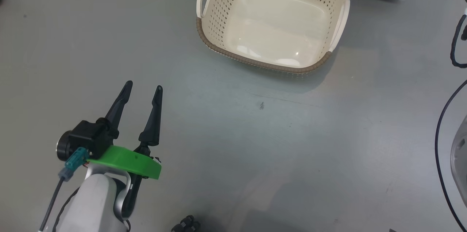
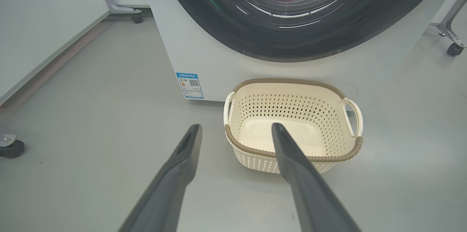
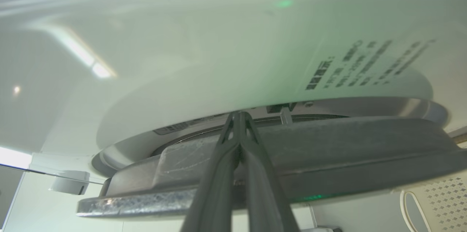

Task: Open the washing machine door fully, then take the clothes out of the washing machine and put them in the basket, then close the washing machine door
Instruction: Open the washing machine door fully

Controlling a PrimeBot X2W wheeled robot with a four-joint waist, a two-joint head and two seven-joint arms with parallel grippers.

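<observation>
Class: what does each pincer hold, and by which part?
Nothing is held. The left pincer is open over the floor; the right pincer is shut, tips at the edge of the washing machine door.

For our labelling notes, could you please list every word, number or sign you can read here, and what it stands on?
Blue label on the washing machine: too small to read.
Dark print on its white front beside the door: blurred, unreadable.
Basket: no text.
</observation>
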